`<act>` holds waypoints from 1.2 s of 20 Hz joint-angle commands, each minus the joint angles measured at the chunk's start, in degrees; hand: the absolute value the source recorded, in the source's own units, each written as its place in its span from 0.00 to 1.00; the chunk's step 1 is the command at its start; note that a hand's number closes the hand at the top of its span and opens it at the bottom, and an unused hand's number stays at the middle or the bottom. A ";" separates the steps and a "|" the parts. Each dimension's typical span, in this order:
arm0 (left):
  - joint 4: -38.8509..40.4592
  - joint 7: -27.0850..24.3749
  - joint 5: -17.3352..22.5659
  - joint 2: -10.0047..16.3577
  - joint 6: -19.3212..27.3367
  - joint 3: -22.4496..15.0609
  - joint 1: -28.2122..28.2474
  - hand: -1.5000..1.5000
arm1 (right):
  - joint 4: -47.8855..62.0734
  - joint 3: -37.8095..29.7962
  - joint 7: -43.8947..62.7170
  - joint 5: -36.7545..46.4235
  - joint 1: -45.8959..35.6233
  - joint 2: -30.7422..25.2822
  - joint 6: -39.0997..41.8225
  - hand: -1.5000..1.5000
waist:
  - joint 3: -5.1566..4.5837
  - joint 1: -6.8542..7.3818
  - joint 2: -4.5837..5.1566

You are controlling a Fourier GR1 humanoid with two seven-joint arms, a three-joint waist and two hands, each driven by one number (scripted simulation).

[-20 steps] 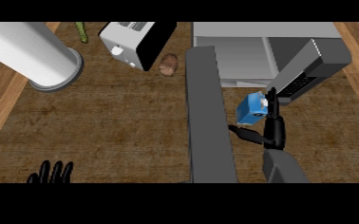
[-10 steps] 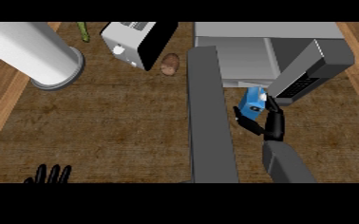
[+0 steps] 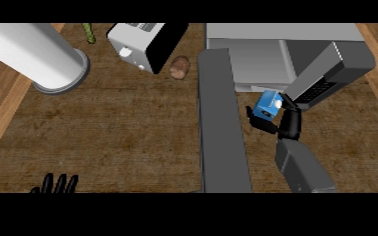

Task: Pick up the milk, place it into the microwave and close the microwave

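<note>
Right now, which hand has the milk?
The right hand, fingers curled round the blue milk carton; the left hand rests open at the lower-left edge.

We see a brown counter [image 3: 111, 130], on it a toaster [image 3: 144, 45], a potato [image 3: 179, 67], a white cylinder [image 3: 40, 55], the open microwave [image 3: 273, 50] at right

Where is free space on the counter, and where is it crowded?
Free: the counter between white cylinder, toaster, microwave door and left hand. Crowded: right of the door, where the right hand holds the milk.
</note>
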 commanded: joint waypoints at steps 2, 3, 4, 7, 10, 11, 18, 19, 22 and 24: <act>2.46 -2.54 -1.80 -1.21 0.11 -2.03 0.44 0.00 | 2.51 0.34 -5.84 0.34 1.10 -4.11 10.72 1.00 | 0.05 0.29 0.16; -0.39 1.65 1.75 1.63 -0.71 2.49 -1.89 0.00 | 2.52 1.25 -8.50 1.21 2.49 -3.35 11.62 1.00 | 0.08 0.17 0.30; -1.91 1.72 0.97 0.89 -0.07 0.62 -0.36 0.00 | 1.92 2.59 -6.93 1.95 1.69 -1.70 11.75 1.00 | 0.02 -0.08 0.00; 0.32 0.40 1.83 0.62 -0.84 1.22 -1.25 0.00 | 2.67 2.42 -6.73 2.09 1.60 -4.62 13.80 1.00 | -0.01 -0.21 -0.04; -0.51 -0.66 1.70 1.62 -1.37 1.76 0.63 0.00 | 1.88 1.78 -7.80 1.40 1.70 -3.77 12.85 1.00 | -0.02 -0.21 -0.13; -0.76 -4.24 1.10 2.05 -3.28 -0.38 6.35 0.00 | 1.66 1.77 -8.13 1.45 1.80 -3.02 11.89 1.00 | -0.02 0.17 -0.19; 0.94 -2.51 1.97 1.91 -2.58 0.68 2.61 0.00 | -15.02 6.90 -3.20 2.01 13.47 -1.59 13.88 1.00 | -0.19 -1.86 -0.77; 0.66 -0.53 -0.97 -0.29 0.11 -2.59 0.82 0.00 | -16.46 8.43 -4.66 3.16 16.33 -0.25 13.22 1.00 | -0.17 -2.03 -0.72; 2.52 -3.19 -0.52 1.01 -2.10 -1.83 1.50 0.00 | -27.61 10.25 5.60 2.63 20.36 -4.41 15.21 1.00 | -0.22 -2.21 -0.82; -1.48 0.31 1.35 1.48 -1.22 -1.30 1.70 0.00 | -35.22 13.13 8.55 3.98 25.88 -1.78 11.99 1.00 | -0.19 -2.02 -0.71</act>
